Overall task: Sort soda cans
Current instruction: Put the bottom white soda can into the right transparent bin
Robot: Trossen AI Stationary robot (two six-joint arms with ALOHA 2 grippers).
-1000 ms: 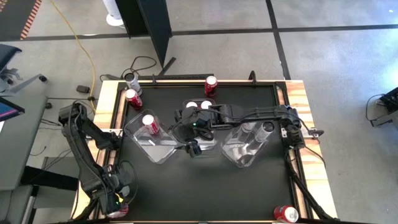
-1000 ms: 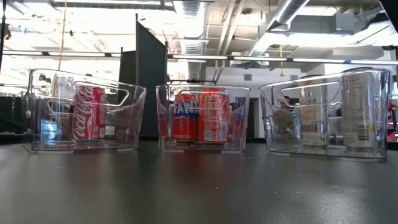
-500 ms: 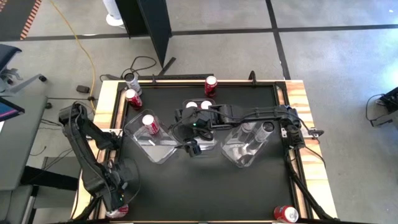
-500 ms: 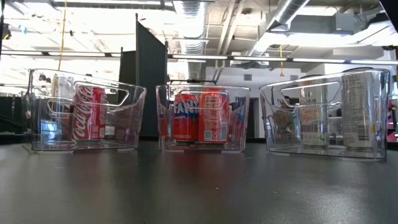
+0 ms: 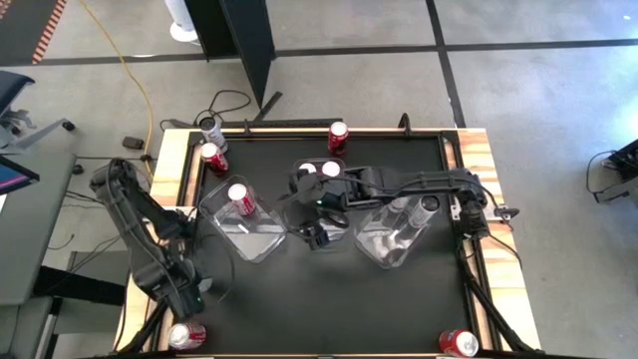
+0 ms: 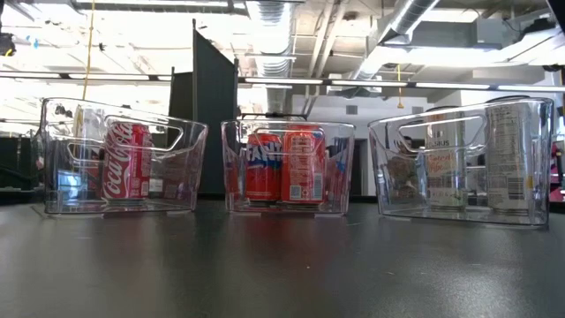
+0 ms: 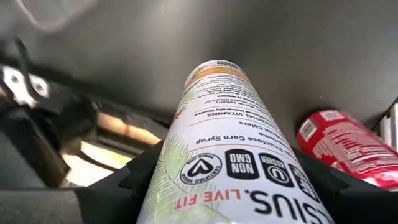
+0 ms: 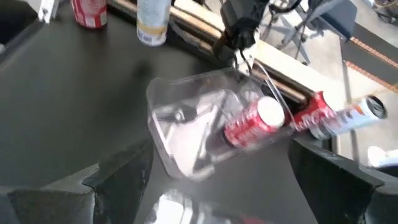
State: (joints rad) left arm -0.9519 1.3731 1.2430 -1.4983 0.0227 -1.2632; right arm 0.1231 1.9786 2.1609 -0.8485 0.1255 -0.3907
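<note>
My left gripper is near the table's near left corner, shut on a white soda can. A red can stands just nearside of it. The right wrist view shows that white can far off beside the red can. My right gripper hovers open at the middle bin's near end; in its wrist view the left bin with one red can lies ahead. Loose cans stand at the far edge and far left corner. My left gripper pinches the white can between its two fingers, one finger on each side of the can's wall. The fingers come from above and the can runs on past them, away from the camera. Whether its lower end touches the table does not show.
Three clear bins stand in a row: left with a red can, middle with orange cans, right with silver-white cans. A silver can stands on the far left frame, a red one at the near right corner.
My left gripper has moved from the near left corner toward the far edge, staying over the white can; the red can there, partly hidden before, now shows whole. My right gripper has shifted slightly toward the table's right.
</note>
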